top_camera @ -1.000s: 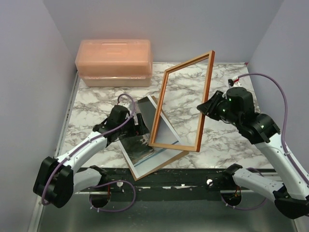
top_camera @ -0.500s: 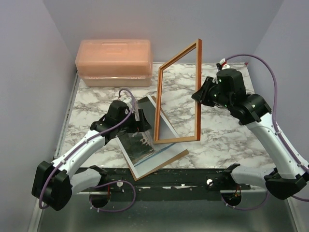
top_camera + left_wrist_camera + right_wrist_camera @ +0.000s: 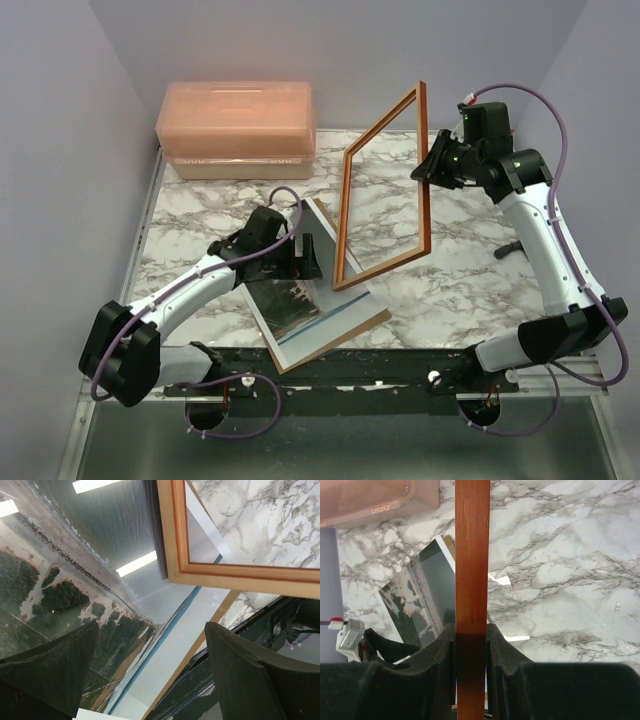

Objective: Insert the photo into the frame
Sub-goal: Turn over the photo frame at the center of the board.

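Note:
The frame (image 3: 380, 269), red-orange with a wide opening, hangs tilted in the air over the middle of the table. My right gripper (image 3: 428, 168) is shut on its right bar, which the right wrist view shows clamped between the pads (image 3: 471, 630). The photo (image 3: 290, 305), a dark streaky scene with a white and blue edge, lies flat near the front edge on a brown backing board (image 3: 345, 332). My left gripper (image 3: 308, 258) is open just above the photo (image 3: 75, 630), by the frame's lower corner (image 3: 225, 572). A shiny clear sheet (image 3: 110, 525) overlaps the photo.
A pink lidded plastic box (image 3: 237, 128) stands at the back left of the marble table (image 3: 470, 290). Grey walls close in on the left, the back and the right. A dark rail runs along the table's front edge.
My right gripper has moved the hanging frame toward the back and turned it. My left gripper has moved right toward the frame's lower corner.

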`<state>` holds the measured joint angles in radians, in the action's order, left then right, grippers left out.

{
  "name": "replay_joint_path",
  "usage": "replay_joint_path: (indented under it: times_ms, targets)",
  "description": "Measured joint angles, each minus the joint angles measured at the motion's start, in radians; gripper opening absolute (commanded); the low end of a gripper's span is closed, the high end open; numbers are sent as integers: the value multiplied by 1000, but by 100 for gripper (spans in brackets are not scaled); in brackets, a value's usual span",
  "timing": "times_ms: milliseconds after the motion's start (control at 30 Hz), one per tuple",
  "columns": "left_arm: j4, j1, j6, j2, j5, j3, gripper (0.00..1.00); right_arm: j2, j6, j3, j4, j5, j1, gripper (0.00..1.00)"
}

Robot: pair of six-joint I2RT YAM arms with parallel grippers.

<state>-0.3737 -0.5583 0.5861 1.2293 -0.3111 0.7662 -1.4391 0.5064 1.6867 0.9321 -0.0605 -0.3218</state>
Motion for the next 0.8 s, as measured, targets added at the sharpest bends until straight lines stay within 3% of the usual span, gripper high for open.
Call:
replay_joint_path:
  times_ms: [267,467,800]
  targets:
    - [-17,-50,-10,137,0,87,81,-85,-44,40,39,-92,148,0]
    - [9,-72,15,277,-1,181,68,-90,-63,26,27,-108,167,1]
    - [113,-72,72,503,-17,287,57,-65,-66,-34,-22,-108,182,1]
